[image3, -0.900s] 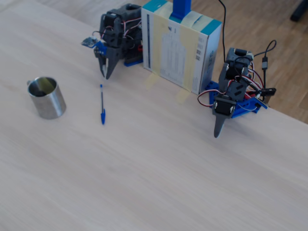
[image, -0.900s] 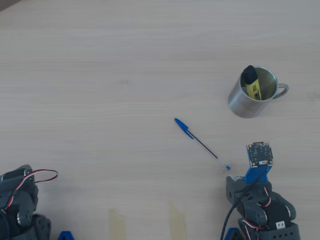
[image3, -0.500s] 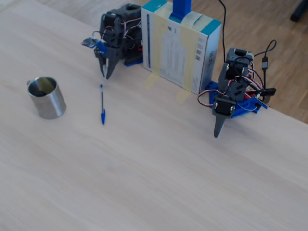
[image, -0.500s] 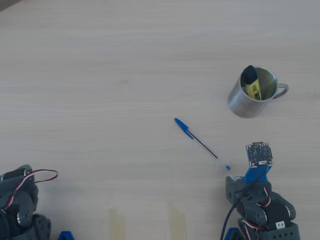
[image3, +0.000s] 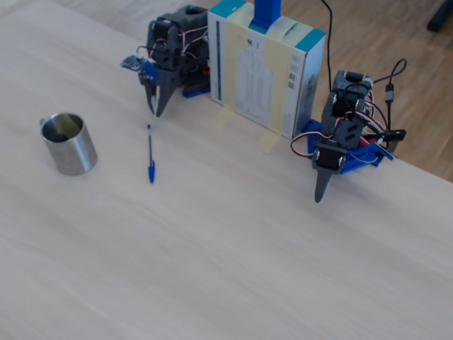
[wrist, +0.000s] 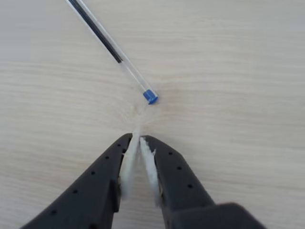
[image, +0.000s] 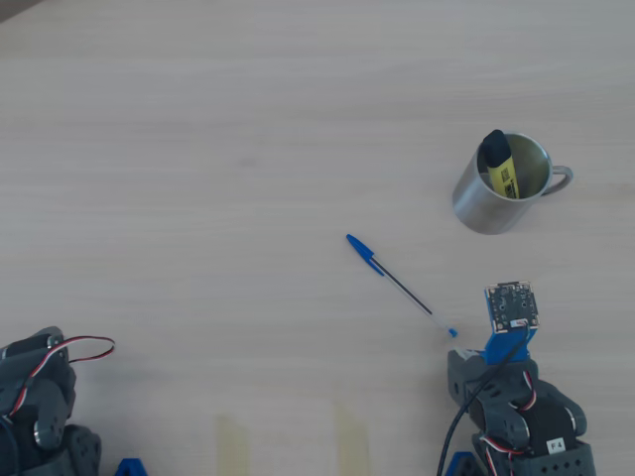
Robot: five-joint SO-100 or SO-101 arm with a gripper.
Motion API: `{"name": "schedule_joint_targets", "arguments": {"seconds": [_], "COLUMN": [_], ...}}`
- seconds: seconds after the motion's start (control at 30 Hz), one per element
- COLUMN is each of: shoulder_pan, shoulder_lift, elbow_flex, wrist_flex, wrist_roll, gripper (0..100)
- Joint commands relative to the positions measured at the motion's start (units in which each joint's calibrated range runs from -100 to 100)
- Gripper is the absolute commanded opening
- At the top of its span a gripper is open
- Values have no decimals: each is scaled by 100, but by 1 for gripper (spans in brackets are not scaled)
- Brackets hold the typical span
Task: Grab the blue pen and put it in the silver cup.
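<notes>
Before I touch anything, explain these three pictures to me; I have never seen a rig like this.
This is a small hobby robot arm bolted to a pale wooden table. One picture looks straight down, one looks from across the table, and one rides on the arm, just behind its dark two-finger gripper, whose jaws are closed and hold nothing. A thin clear-barrelled ballpoint pen with a blue cap lies flat just ahead of them, untouched. A shiny steel mug with a loop handle stands further off, with a thick yellow marker with a black cap leaning inside. A second arm sits idle beside a cardboard box.
</notes>
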Motion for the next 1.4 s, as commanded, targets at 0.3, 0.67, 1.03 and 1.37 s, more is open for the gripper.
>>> {"name": "schedule_joint_targets", "arguments": {"seconds": [0.3, 0.67, 1.03, 1.37], "shoulder_pan": [-259, -303, -242, -242], "shoulder_lift": [2102, 3756, 5128, 6391], "elbow_flex": [-1633, -3139, -4354, -5406], "wrist_flex": [24, 24, 32, 32], "wrist_roll": [206, 830, 1579, 1948], "gripper": [19, 19, 19, 19]}}
